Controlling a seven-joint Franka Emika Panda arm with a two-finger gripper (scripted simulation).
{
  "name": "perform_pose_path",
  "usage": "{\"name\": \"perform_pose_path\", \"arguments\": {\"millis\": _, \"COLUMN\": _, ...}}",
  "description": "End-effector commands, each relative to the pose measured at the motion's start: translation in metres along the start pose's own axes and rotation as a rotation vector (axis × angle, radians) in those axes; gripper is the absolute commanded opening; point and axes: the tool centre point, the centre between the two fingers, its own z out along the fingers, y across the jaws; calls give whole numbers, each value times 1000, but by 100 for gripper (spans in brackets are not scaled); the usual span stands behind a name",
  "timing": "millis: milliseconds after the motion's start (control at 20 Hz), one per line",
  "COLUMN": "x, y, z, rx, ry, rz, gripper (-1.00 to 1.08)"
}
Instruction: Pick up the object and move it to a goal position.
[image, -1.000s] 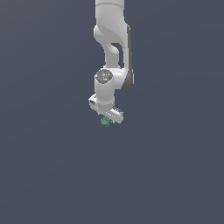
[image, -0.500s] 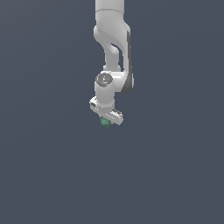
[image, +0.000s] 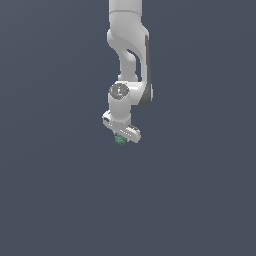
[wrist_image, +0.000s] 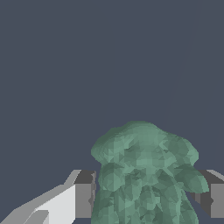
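The small lumpy object (wrist_image: 146, 175) is mottled green — pale and darker teal facets mixed. The glossy robot arm (image: 129, 45) and its pincer (image: 121, 134) are white, the finger pads (wrist_image: 84, 194) grey — everything behind is flat slate blue-grey.

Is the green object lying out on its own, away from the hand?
No, in the wrist view the green object sits between the fingers of the hand.
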Motion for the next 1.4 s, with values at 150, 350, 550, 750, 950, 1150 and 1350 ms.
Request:
{"name": "perform_pose_path", "arguments": {"millis": 150, "x": 1, "y": -14, "z": -9, "rx": 0, "ry": 0, "rz": -1, "gripper": -100}}
{"name": "perform_pose_path", "arguments": {"millis": 350, "x": 2, "y": -35, "z": -23, "rx": 0, "ry": 1, "rz": -1, "gripper": -100}}
{"name": "perform_pose_path", "arguments": {"millis": 550, "x": 3, "y": -63, "z": -42, "rx": -1, "ry": 1, "rz": -1, "gripper": -100}}
{"name": "perform_pose_path", "arguments": {"millis": 750, "x": 6, "y": -97, "z": -63, "rx": -1, "ry": 1, "rz": -1, "gripper": -100}}
{"name": "perform_pose_path", "arguments": {"millis": 950, "x": 9, "y": -132, "z": -86, "rx": -1, "ry": 1, "rz": -1, "gripper": -100}}
{"name": "perform_pose_path", "arguments": {"millis": 1150, "x": 11, "y": -158, "z": -102, "rx": -1, "ry": 1, "rz": -1, "gripper": -100}}
{"name": "perform_pose_path", "arguments": {"millis": 1350, "x": 14, "y": -177, "z": -113, "rx": -1, "ry": 0, "rz": -1, "gripper": -100}}
